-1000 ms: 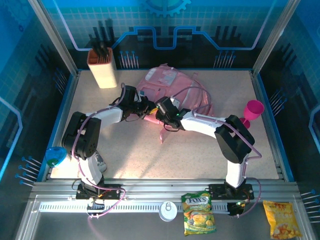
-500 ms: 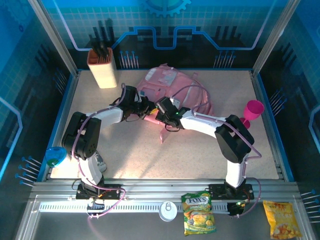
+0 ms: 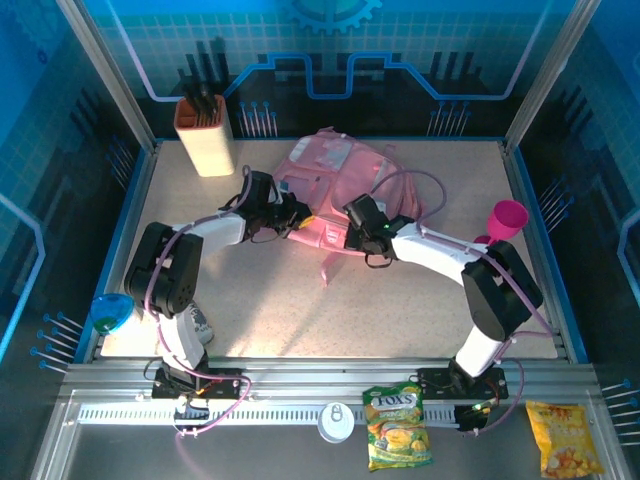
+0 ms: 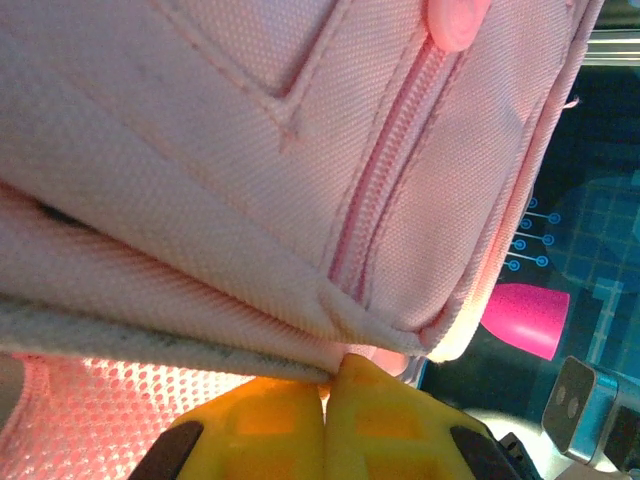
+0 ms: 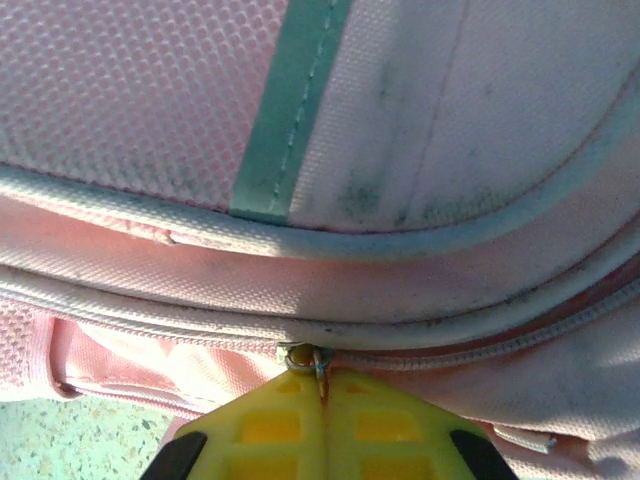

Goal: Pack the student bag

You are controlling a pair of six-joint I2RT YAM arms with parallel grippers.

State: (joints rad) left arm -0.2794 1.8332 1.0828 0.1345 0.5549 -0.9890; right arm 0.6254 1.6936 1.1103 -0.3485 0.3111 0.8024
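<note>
The student bag [image 3: 335, 165] is a soft pink backpack lying at the back middle of the table. My left gripper [image 3: 297, 222] is at the bag's near left edge. In the left wrist view its yellow fingers [image 4: 260, 420] are shut on a fold of the bag's fabric [image 4: 250, 150], pinched at their tips [image 4: 328, 378]. My right gripper [image 3: 349, 233] is at the bag's near edge, just right of the left one. In the right wrist view that gripper [image 5: 320, 372] is shut on a small metal zip pull [image 5: 318, 358] on a zip line of the bag [image 5: 400, 120].
A beige holder with dark utensils [image 3: 205, 135] stands at the back left. A pink cup [image 3: 507, 220] stands at the right, also seen past the bag [image 4: 525, 318]. A blue bowl [image 3: 110, 312] hangs off the left edge. Two snack packs [image 3: 397, 428] [image 3: 565, 452] and a white lid [image 3: 335, 422] lie on the front rail.
My right gripper has closed on the zip pull and slid to the right along the bag's near edge. The left gripper has kept its hold and place.
</note>
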